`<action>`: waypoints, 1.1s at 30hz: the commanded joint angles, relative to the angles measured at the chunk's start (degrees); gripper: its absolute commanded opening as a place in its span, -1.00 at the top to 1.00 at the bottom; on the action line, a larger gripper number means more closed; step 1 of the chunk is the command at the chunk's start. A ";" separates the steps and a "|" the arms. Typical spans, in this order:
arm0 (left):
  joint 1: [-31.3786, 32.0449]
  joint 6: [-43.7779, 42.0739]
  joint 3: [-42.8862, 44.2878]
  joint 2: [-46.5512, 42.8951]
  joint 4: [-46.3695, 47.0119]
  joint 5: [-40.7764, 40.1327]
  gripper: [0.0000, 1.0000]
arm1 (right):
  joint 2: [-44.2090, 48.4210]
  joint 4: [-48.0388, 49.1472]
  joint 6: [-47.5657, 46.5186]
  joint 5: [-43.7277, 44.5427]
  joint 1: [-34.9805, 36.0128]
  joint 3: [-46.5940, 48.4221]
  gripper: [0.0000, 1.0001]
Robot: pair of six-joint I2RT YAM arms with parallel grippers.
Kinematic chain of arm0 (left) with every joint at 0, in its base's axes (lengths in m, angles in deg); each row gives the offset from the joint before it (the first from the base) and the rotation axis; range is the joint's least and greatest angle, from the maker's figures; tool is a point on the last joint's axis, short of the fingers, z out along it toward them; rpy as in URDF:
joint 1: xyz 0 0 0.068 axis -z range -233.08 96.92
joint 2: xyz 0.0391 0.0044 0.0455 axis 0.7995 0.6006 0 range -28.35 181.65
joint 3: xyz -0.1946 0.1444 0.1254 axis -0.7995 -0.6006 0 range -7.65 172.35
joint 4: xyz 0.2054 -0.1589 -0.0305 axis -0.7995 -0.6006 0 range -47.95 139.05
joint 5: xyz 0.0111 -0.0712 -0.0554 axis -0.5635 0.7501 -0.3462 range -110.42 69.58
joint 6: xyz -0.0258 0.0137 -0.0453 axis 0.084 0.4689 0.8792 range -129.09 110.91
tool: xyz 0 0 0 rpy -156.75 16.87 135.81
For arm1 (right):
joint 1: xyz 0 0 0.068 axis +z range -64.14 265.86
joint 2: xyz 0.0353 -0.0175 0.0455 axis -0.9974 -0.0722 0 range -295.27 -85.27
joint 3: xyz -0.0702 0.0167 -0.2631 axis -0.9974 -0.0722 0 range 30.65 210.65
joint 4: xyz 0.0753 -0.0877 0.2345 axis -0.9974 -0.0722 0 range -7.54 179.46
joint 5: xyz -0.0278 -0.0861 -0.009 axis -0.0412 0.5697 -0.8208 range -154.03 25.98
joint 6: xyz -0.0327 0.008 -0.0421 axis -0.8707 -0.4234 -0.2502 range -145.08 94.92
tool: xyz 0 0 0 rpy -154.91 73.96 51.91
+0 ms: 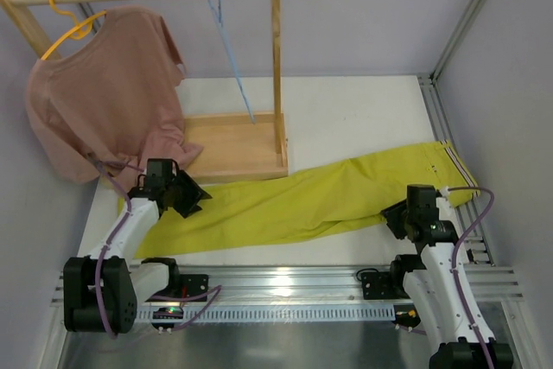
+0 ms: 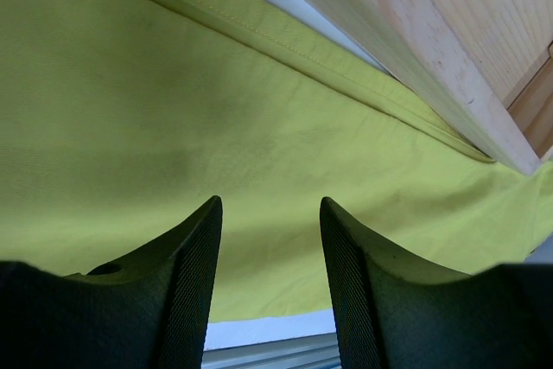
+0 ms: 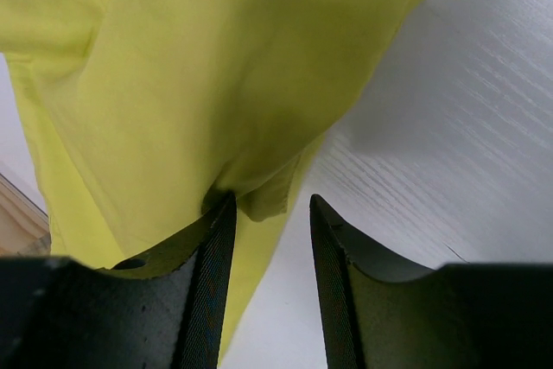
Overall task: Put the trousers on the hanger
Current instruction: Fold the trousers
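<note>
The yellow-green trousers (image 1: pixel 294 205) lie flat across the white table, legs to the left and striped waistband at the far right. The light-blue hanger (image 1: pixel 233 58) hangs from the wooden rail, with nothing on it. My left gripper (image 1: pixel 194 196) hovers open over the leg end; in the left wrist view its jaws (image 2: pixel 270 205) stand apart above smooth cloth (image 2: pixel 216 110). My right gripper (image 1: pixel 393 218) is at the near edge of the trousers' upper part. In the right wrist view it (image 3: pixel 272 200) is open, its left finger touching a small fold of cloth (image 3: pixel 199 66), the cloth's edge between the fingers.
A wooden rack stands at the back left, its base tray (image 1: pixel 229 149) just behind the trouser legs and its edge (image 2: pixel 432 66) close to my left gripper. A dusty-pink T-shirt (image 1: pixel 104 92) hangs on a yellow hanger (image 1: pixel 73 23). A metal rail (image 1: pixel 285 278) runs along the near edge.
</note>
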 commanded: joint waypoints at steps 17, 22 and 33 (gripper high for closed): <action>0.17 3.31 -1.16 -1.96 -0.11 -5.39 0.00 | 5.13 7.20 3.40 3.97 0.11 -4.81 0.26; 0.17 4.19 -1.25 -1.61 -0.47 -6.01 0.00 | 5.13 10.36 4.36 1.69 0.11 -6.22 0.26; 0.09 5.77 -1.52 -1.09 -0.20 -8.72 0.00 | 7.67 11.52 5.35 1.06 0.11 -8.52 0.72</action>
